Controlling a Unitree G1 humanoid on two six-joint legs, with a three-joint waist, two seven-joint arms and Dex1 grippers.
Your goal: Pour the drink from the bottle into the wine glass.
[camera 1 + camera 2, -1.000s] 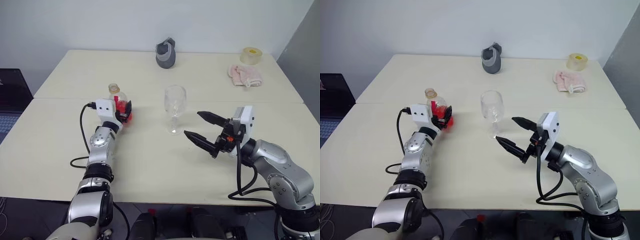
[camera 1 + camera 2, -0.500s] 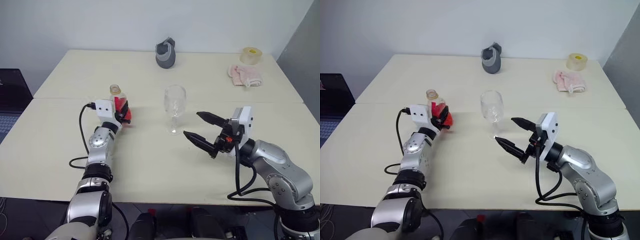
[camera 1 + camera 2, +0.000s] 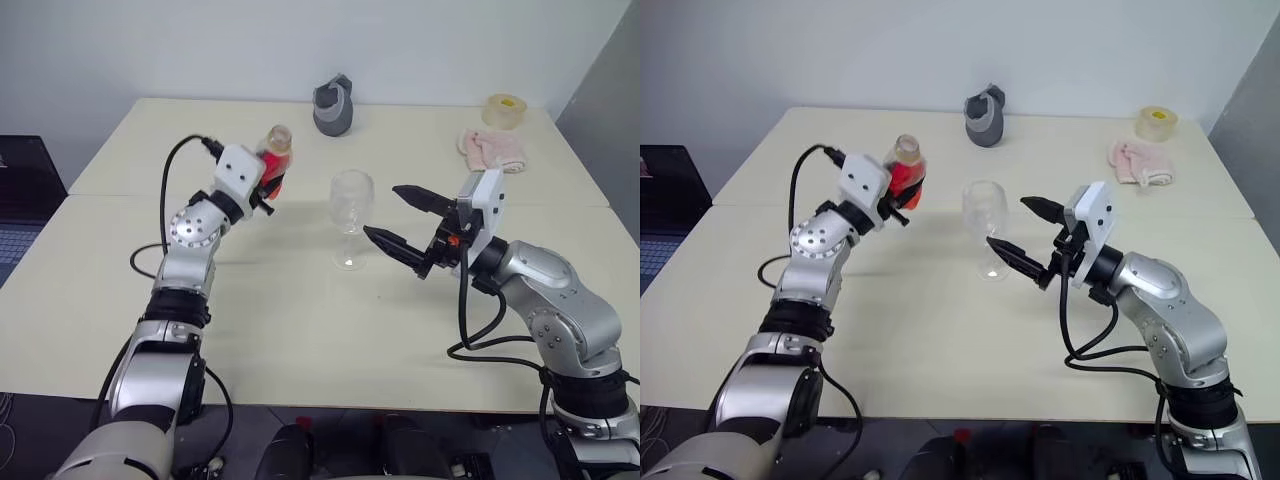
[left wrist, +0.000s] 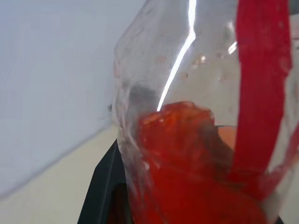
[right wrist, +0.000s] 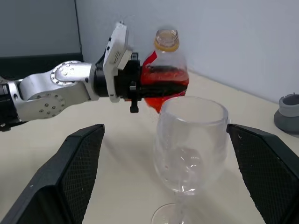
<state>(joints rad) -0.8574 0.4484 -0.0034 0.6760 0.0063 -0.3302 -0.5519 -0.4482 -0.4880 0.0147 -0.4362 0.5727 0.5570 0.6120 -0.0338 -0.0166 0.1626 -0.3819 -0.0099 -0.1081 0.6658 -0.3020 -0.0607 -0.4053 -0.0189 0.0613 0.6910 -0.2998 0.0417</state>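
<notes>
Jaws of left gripper (image 3: 268, 181) clamped on the bottle (image 3: 274, 160), held off the table (image 3: 300, 330), upright, mouth uncapped, red drink (image 5: 163, 86) low in the body. Right gripper (image 3: 400, 220) jaws spread wide, empty, fingertips just short of the wine glass (image 3: 350, 215) without touching; glass stands empty on the table between the two grippers, bottle just beside and above its rim level on the left-gripper side. Beyond: grey holder (image 3: 333, 105), pink cloth (image 3: 490, 150), tape roll (image 3: 503, 108) at far table edge, well apart from both jaws. Risks, as judgement: bottle is small and round, so tilting may let it twist in the grip; pouring with the mouth off-centre would spill on the table; right fingers closing hard or off-centre could tip the thin-stemmed glass. Right wrist view gives open neck and liquid level; left wrist view gives drink sloshing against the wall, close up; head views give table layout.
</notes>
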